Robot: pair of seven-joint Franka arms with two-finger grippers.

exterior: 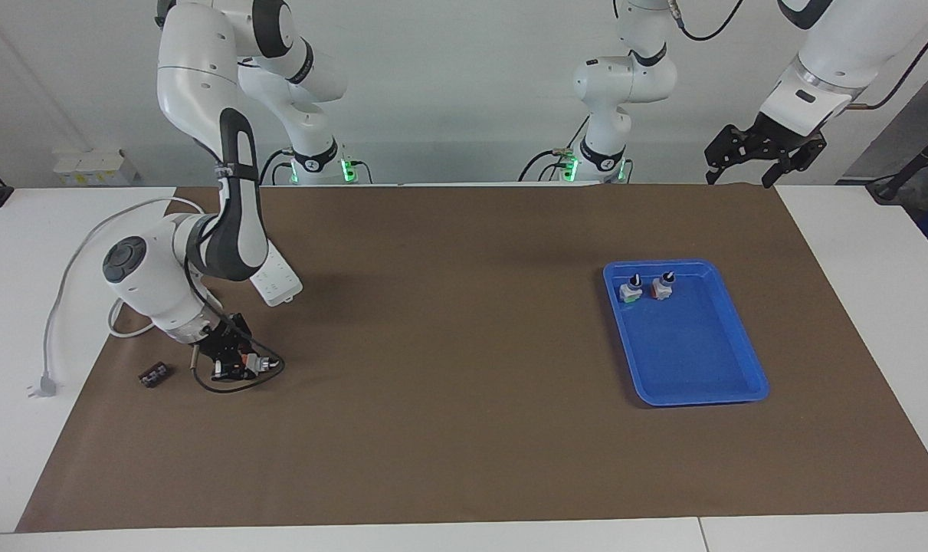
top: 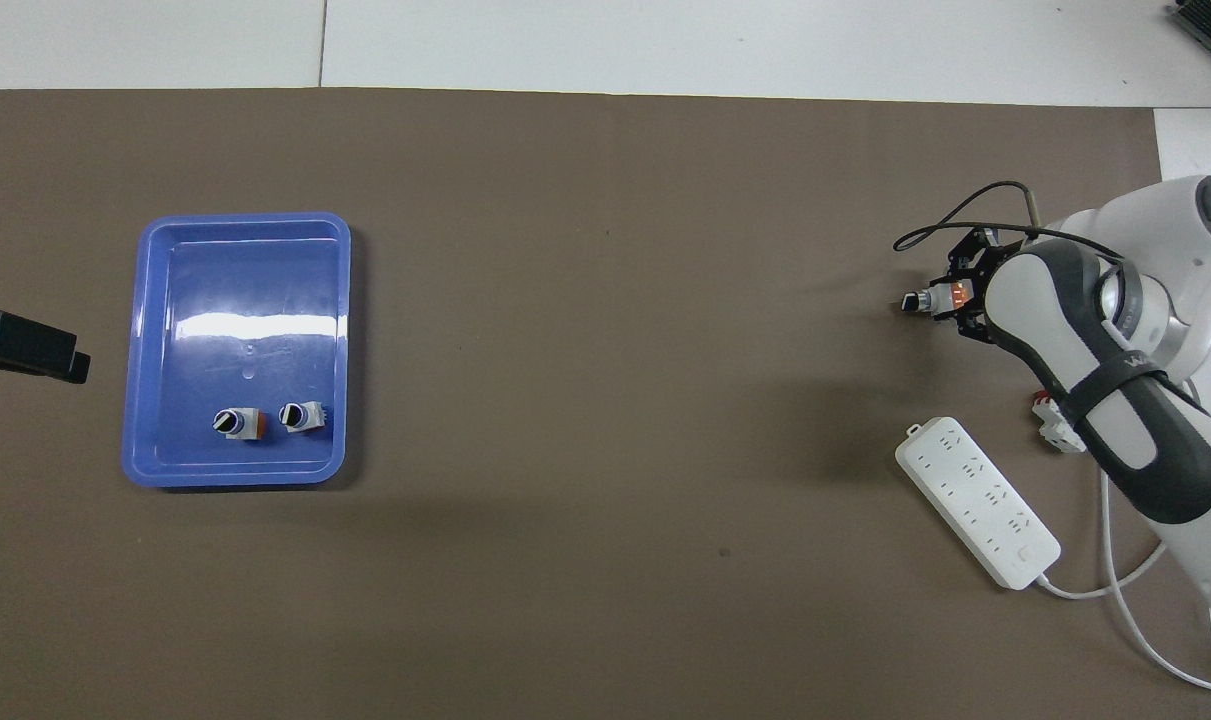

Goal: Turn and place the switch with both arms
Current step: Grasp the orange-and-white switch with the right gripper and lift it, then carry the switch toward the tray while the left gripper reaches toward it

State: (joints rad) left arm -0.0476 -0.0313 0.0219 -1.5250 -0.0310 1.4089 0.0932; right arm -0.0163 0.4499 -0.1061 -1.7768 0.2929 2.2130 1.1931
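On the brown mat toward the right arm's end of the desk [exterior: 464, 460], a small black connector block [exterior: 154, 376] lies beside the right hand [exterior: 234, 360]. That hand is low over the mat, closed around the switch [top: 933, 298], whose black knob sticks out sideways toward the mat's middle. A white power strip [top: 977, 500] lies nearer the robots than the hand. Toward the left arm's end sits a blue tray [exterior: 701, 395] holding two like switches, one green-based [exterior: 631, 288], one red-based [exterior: 662, 285], side by side. The left hand [exterior: 766, 157] hangs raised at the mat's corner, fingers spread wide, holding nothing.
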